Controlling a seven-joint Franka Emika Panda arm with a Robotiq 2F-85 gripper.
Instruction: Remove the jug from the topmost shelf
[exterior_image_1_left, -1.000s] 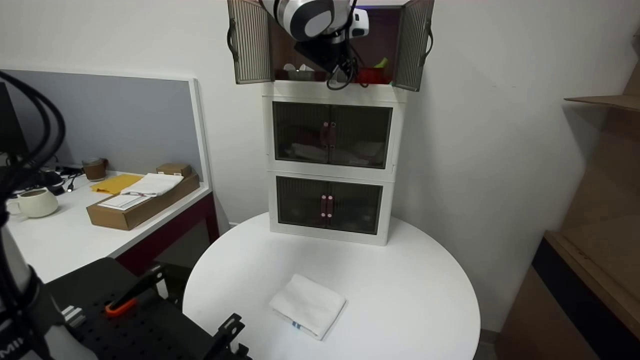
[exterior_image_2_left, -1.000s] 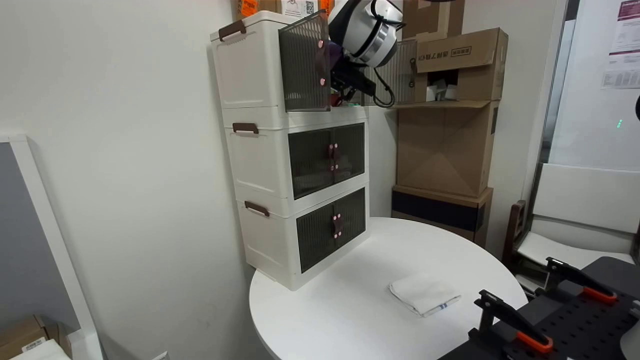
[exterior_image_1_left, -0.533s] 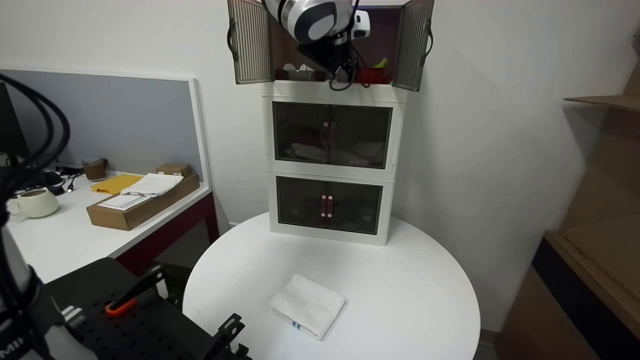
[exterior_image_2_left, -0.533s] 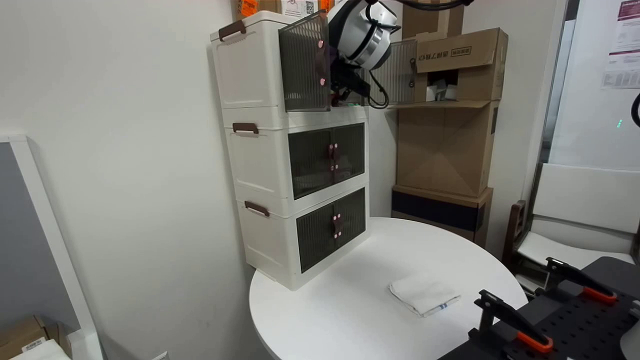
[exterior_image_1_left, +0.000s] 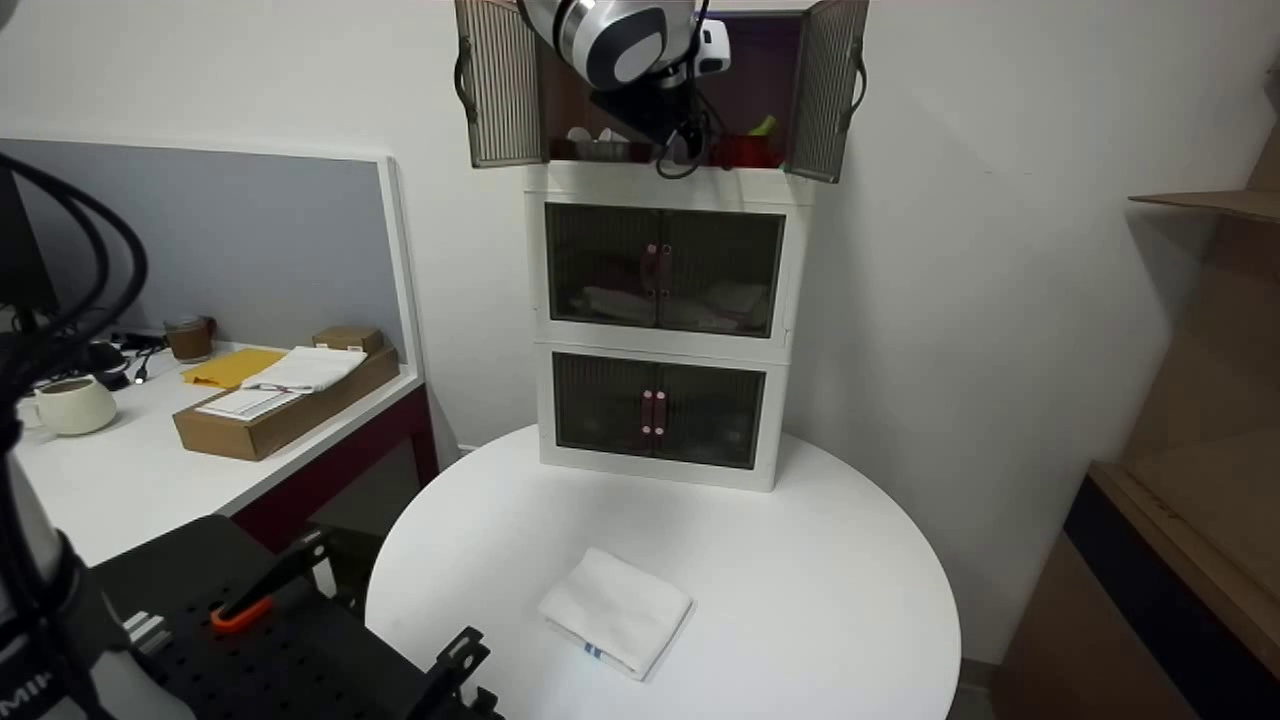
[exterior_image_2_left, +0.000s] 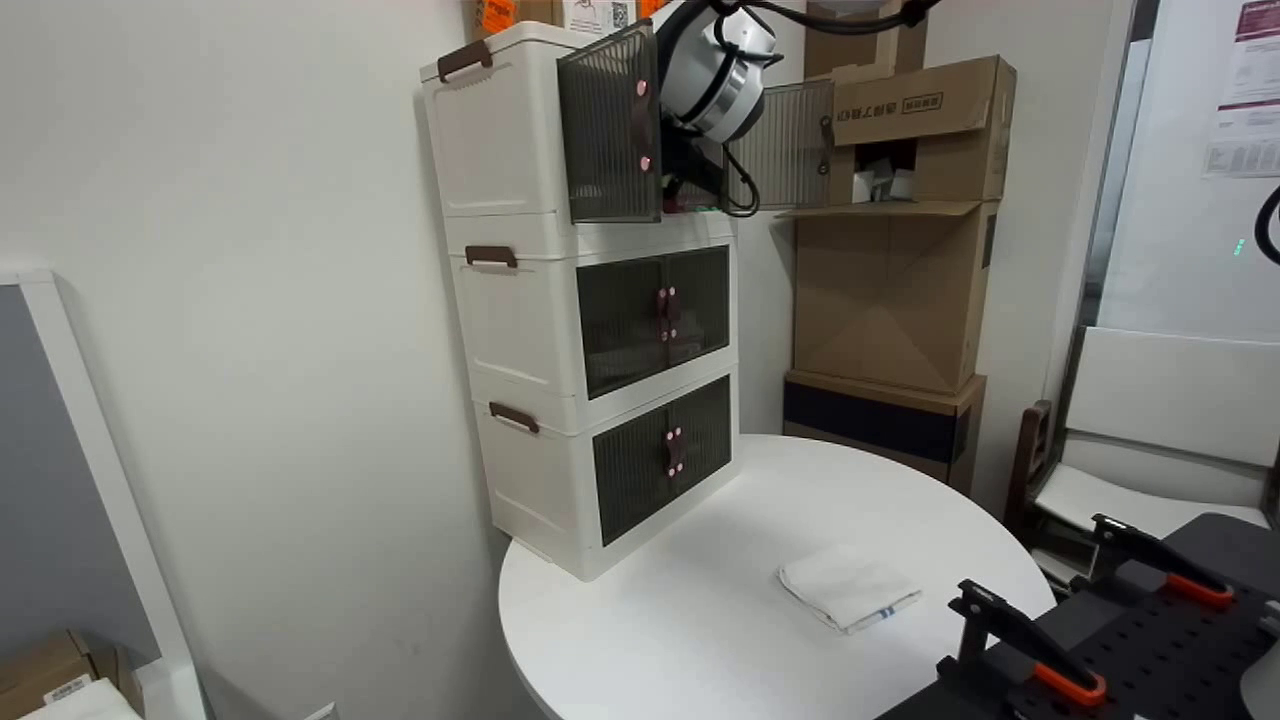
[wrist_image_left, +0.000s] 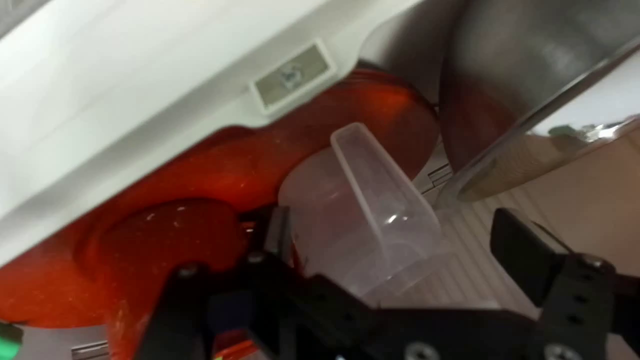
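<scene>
Wrist view: one small, whitish see-through jug (wrist_image_left: 350, 215) lies between the two black fingers (wrist_image_left: 520, 260) of one gripper (wrist_image_left: 399, 245), the fingers apart. Taking the jug as the clock's centre, one finger is just beside it, between eight and nine o'clock, contact unclear; the other is well apart, between three and four. Glossy red ware (wrist_image_left: 165, 230) spreads from eight round past twelve, too overlapped to count; one shiny grey vessel (wrist_image_left: 525, 65) sits at two o'clock. The jug is on the one topmost shelf (exterior_image_1_left: 767, 70), where both exterior views show the gripper on its one white arm (exterior_image_1_left: 630, 45); the shelf's two ribbed doors (exterior_image_1_left: 505, 85) are swung wide. Below, at six o'clock, come two dark-fronted compartments (exterior_image_1_left: 600, 250), two doors apiece, then one round white table (exterior_image_1_left: 820, 560) bearing one folded white cloth (exterior_image_1_left: 615, 612)
</scene>
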